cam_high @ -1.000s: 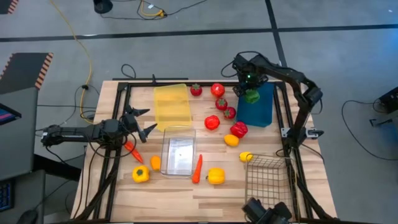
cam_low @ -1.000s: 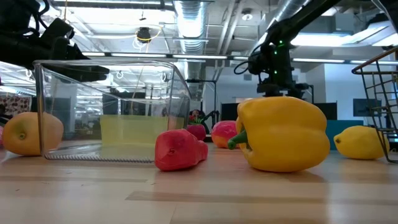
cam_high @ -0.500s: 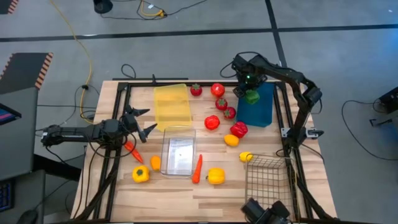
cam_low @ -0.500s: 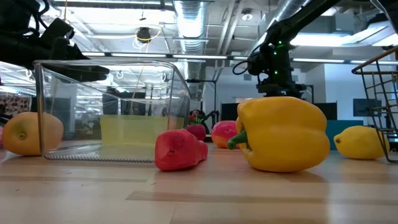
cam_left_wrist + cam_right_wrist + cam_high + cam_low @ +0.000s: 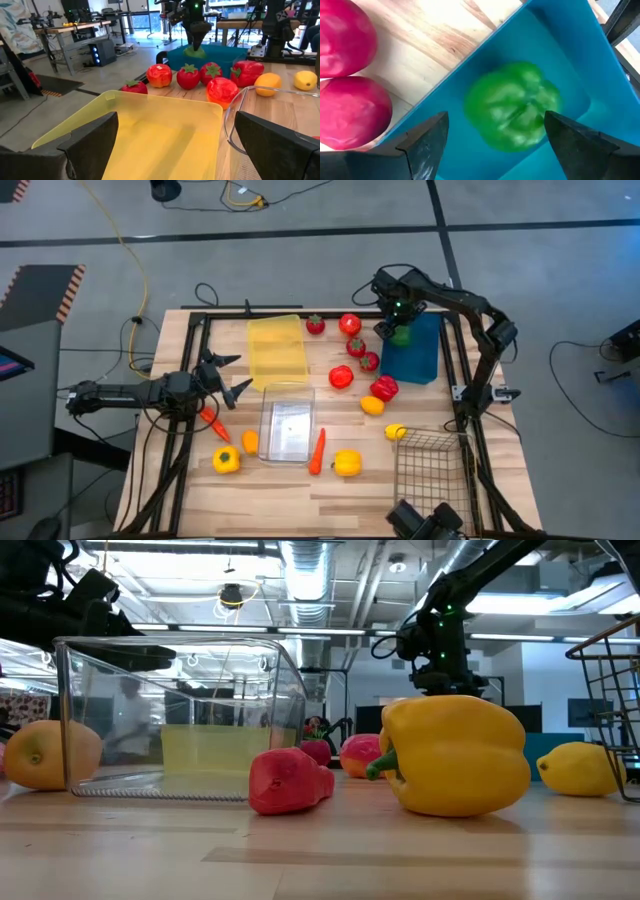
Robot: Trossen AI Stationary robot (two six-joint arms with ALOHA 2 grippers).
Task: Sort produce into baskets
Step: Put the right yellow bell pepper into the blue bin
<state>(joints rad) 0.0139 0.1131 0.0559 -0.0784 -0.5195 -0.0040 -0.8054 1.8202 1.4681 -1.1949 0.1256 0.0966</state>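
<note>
Produce lies scattered over the pale wooden desk (image 5: 330, 485), among four containers. The right tool (image 5: 397, 328) hangs over the far end of the dark blue plastic bin (image 5: 418, 358), its two dark fingers (image 5: 427, 137) spread wide and gripping nothing. Directly below it a glossy green bell pepper (image 5: 512, 106) is dropping into that bin, clear of both fingers. Just outside the bin wall, on the desk, stand two round red tomatoes (image 5: 350, 112) touching each other.

The left tool (image 5: 228, 376) waits near the desk's left edge, its fingers wide apart and empty, pointing toward the translucent yellow plastic bin (image 5: 276, 348). Next to that bin sits the clear plastic bin (image 5: 287, 428), with an orange carrot (image 5: 318, 450) just beside its right wall and a small orange fruit (image 5: 250, 441) at its left. A yellow bell pepper (image 5: 347, 463) rests near the carrot's thick end, and another yellow bell pepper (image 5: 226, 460) lies toward the desk's near left corner. The dark wire-mesh basket (image 5: 430, 460) stands at the near right, a lemon (image 5: 396, 432) close to its far corner.
</note>
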